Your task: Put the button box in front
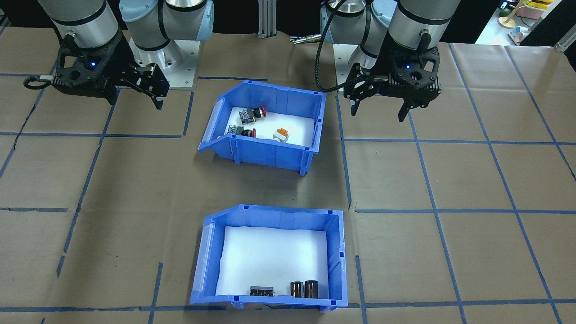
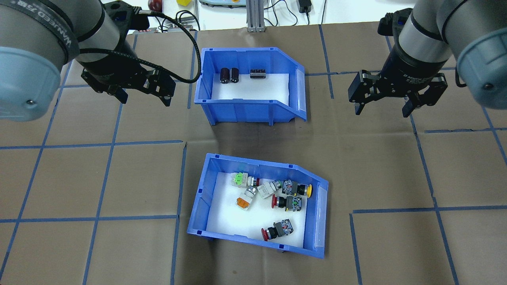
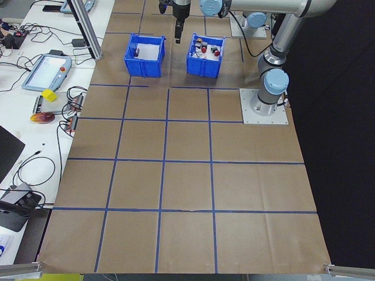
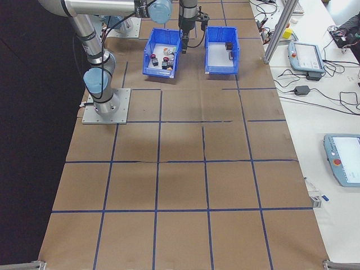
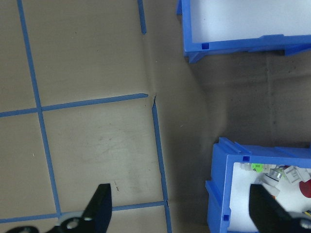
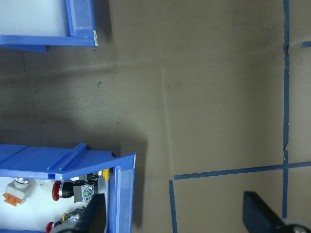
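Observation:
The button box (image 2: 237, 240), a blue bin with a white liner, holds red push buttons (image 2: 277, 231) and small orange, yellow and green parts. It sits on the robot's side of the table, slightly skewed (image 1: 270, 155). My left gripper (image 2: 145, 99) hangs open and empty above the table, left of the far bin (image 2: 245, 111). My right gripper (image 2: 381, 112) hangs open and empty to that bin's right. The left wrist view shows the box's corner (image 5: 226, 194) by the right finger (image 5: 262, 208). In the right wrist view its open front (image 6: 121, 194) lies by the left finger (image 6: 95, 216).
An identical blue bin (image 1: 270, 211) with two black cylinders (image 1: 303, 289) and a dark block stands on the operators' side, in line with the button box. Blue tape lines grid the brown table. A side bench with tablets and cables (image 3: 50, 70) runs along the far edge.

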